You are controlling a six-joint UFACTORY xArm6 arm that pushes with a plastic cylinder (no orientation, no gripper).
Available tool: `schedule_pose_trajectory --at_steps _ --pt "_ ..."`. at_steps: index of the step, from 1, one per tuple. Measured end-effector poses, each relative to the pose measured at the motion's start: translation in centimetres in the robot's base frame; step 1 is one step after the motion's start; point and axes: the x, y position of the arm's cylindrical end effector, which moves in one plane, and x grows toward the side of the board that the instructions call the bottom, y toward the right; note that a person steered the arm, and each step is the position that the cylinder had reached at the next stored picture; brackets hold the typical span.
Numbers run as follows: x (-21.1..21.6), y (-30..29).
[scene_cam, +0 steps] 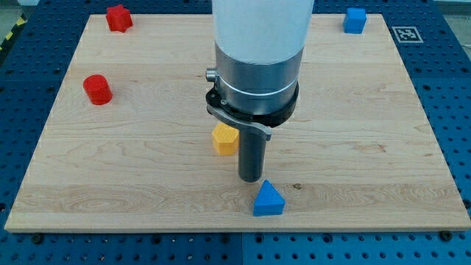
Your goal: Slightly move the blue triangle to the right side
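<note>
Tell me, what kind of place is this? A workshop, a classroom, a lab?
Most likely a robotics lab bench. A wooden board lies on a blue perforated table, with a printed marker tag at one corner. Small plastic blocks, such as the blue triangle beside my tip, serve as pushing practice.

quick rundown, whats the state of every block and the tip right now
my tip: down at the board, just up-left of the blue triangle, contact unclear
blue triangle: flat, near the view's bottom edge
yellow block: flat, left of the rod, partly hidden by it
red cylinder: standing, at the left
red block: top left corner
blue cube: top right corner
board: flat
</note>
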Motion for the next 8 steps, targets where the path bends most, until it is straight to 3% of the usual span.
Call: schedule_pose_trajectory --at_steps 1,2,3,5,8 --pt "-1.2 -0.7" --pt "-1.0 -4.9" --pt "0.9 -6.0" --pt "6.2 -3.6" --pt "6.2 1.4"
